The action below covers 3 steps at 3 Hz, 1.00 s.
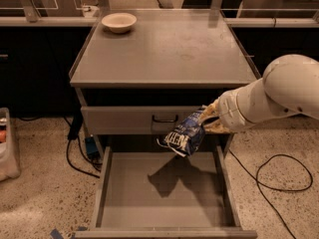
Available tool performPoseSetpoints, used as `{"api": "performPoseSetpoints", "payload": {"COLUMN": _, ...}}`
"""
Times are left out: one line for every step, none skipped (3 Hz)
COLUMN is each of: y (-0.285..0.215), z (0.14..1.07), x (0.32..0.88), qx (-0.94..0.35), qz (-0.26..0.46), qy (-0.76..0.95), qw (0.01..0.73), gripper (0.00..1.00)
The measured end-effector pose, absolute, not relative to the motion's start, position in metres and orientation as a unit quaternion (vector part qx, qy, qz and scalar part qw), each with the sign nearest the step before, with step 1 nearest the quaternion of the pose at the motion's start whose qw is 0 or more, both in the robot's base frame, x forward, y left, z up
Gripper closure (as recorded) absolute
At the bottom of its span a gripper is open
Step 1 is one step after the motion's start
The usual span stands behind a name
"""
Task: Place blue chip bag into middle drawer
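Foil, light and slippery, the bag (183,136) hangs over the drawer (130,203), its upper edge clamped in the gripper (207,120).

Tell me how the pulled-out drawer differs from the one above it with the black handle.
The middle drawer is pulled out, its bare floor showing; the handled drawer is shut, only its front visible. The claw, at the picture's right, holds the blue chip bag above the middle drawer, not the handled drawer. Both are grey.

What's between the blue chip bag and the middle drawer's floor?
Nothing, in the camera view: the gripper holds the blue chip bag in air above the middle drawer; only shadow below.
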<state>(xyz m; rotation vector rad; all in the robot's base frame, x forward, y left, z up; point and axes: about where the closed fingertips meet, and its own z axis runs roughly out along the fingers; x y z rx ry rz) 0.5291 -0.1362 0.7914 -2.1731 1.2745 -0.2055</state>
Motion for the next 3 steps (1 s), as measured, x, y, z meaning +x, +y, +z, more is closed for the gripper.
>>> {"api": "performPoseSetpoints", "payload": {"y": -0.135, "z": 0.789, "x": 0.528, "qx": -0.820, "qz": -0.074, "qy": 0.479, "qw": 0.303, "gripper": 1.00}}
{"api": "performPoseSetpoints", "payload": {"y": -0.131, "z": 0.750, "x": 0.523, "qx": -0.816, "qz": -0.055, "qy": 0.487, "qw": 0.307, "gripper": 1.00}}
{"api": "performPoseSetpoints", "payload": {"y": -0.127, "z": 0.677, "x": 0.522, "qx": -0.814, "qz": -0.029, "qy": 0.494, "qw": 0.302, "gripper": 1.00}}
